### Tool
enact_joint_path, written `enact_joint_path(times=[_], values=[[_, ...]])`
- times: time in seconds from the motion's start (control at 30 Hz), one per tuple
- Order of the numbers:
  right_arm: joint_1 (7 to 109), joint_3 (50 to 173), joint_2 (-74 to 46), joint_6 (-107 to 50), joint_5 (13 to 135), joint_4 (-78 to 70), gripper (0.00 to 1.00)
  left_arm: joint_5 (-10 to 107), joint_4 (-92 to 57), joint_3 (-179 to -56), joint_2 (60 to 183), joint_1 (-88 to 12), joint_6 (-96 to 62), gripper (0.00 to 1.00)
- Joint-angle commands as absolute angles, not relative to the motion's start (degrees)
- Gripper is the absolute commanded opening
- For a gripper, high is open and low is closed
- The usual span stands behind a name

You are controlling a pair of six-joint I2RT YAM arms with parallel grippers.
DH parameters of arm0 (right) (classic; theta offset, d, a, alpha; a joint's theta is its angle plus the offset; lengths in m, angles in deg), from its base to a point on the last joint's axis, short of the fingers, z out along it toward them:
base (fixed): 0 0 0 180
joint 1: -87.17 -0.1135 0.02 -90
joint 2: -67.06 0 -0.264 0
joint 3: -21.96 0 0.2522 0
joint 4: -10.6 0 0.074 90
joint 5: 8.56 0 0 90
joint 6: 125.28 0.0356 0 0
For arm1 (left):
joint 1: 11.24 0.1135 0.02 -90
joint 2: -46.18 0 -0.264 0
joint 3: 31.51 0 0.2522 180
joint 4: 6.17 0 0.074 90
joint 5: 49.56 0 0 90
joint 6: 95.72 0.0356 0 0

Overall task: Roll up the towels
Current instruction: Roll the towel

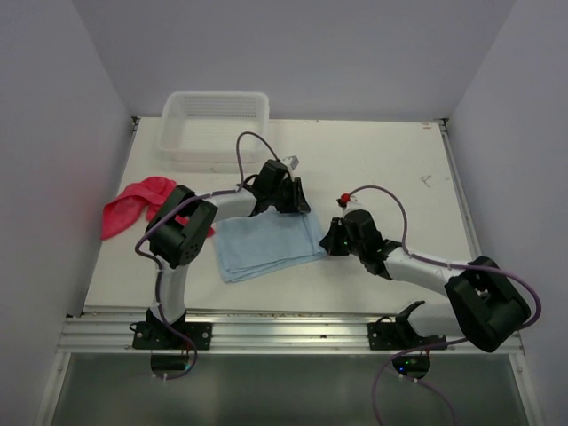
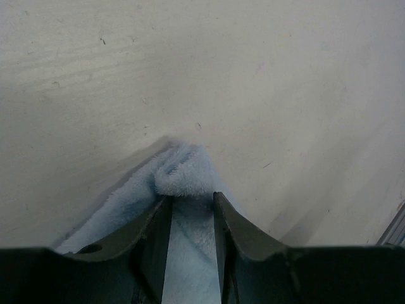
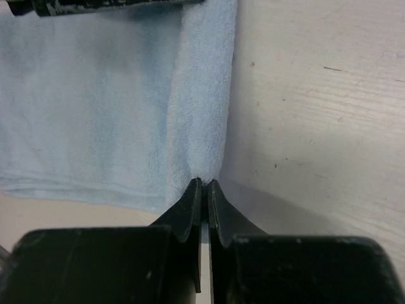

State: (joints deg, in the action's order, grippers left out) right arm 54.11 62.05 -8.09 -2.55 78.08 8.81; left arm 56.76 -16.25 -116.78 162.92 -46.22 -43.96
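Your right gripper (image 3: 204, 183) has its jaws pressed together with only a sliver between the tips. They pinch the near right corner of the blue towel (image 3: 95, 107). A raised fold of cloth runs away from the tips along the towel's right edge, throwing a shadow on the bare wood beside it.

Your left gripper (image 2: 192, 197) stands partly open and empty. The same towel lies beneath the gap between its fingers, and a puckered corner pokes out just past the tips, down on the table (image 2: 285, 95).

From above, both grippers are on the towel's right side, the left one at the far corner and the right one at the near corner. The rest of the towel lies folded and flat near the middle of the table, between the arms.

The red towel (image 1: 133, 204) lies crumpled at the table's left edge, partly hidden by your left arm's elbow. The basket (image 1: 213, 96) sits at the far edge, left of centre.
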Motion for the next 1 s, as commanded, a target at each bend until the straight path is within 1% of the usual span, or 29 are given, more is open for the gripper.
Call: enact_joint_path(times=[0.0,0.2,0.33,0.57,0.77,0.9,0.97], values=[[51.0,63.6,-6.2,-8.6,89.1,2.9,0.00,54.7,-17.6,-119.6,160.4,-44.9,-42.2,0.37],[48.6,65.0,-5.4,-12.2,95.0,0.1,0.00,55.8,-17.8,-121.0,158.6,-44.9,-42.6,0.37],[45.5,66.8,-5.0,-15.4,102.8,-1.9,0.00,56.4,-17.8,-121.7,157.3,-44.9,-43.0,0.37],[40.3,69.8,-6.3,-20.0,112.0,-4.5,0.00,57.2,-17.7,-121.7,156.6,-44.9,-43.5,0.37],[34.5,73.6,-10.4,-24.9,120.1,-6.8,0.00,57.7,-17.5,-121.6,155.8,-44.9,-43.6,0.37],[29.7,76.2,-15.1,-27.1,127.1,-8.5,0.00,58.1,-17.6,-121.6,155.4,-45.0,-43.5,0.37],[28.5,77.4,-17.2,-27.5,128.7,-8.7,0.00,58.0,-17.8,-121.4,154.9,-44.9,-43.4,0.37]])
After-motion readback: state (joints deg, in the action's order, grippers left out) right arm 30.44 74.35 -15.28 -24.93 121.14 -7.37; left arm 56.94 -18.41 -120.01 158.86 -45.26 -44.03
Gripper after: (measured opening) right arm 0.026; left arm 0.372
